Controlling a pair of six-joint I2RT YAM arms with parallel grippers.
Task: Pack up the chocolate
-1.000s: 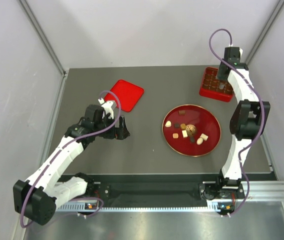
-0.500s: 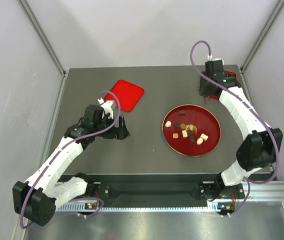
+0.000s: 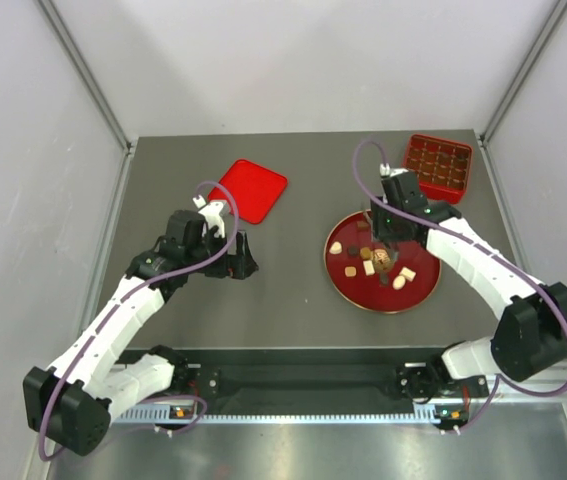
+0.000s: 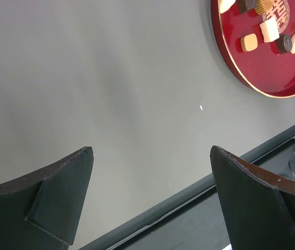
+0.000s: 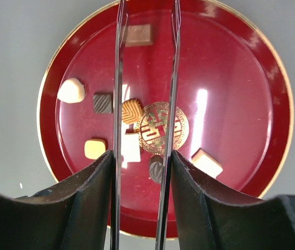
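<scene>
- Chocolate: nine small pieces, cream, tan, brown and dark, all lying loose on red plate, none held.
- Right wrist view: gives shapes and exact places. Shows most pieces on the plate's left half, beside gold emblem, one brown slab near the far rim, one cream piece to the emblem's lower right.
- Top view: reduces the same pieces to specks on the plate, which sits right of centre on grey table.
- Left wrist view: catches only the plate's near edge at the upper right corner, with eight pieces on it.
- Right gripper: clamped on thin metal tongs, fingers pressing both blades from outside, blades apart. Hangs over the plate. Tong tips run out of the wrist view; contact with any piece cannot be told.
- Left gripper: fingers spread wide, holding nothing, above bare table. Seen from above well left of the plate.
- Top view only: red compartment box at the far right, contents of its cells too small to tell; flat red tray at the far left of centre.
</scene>
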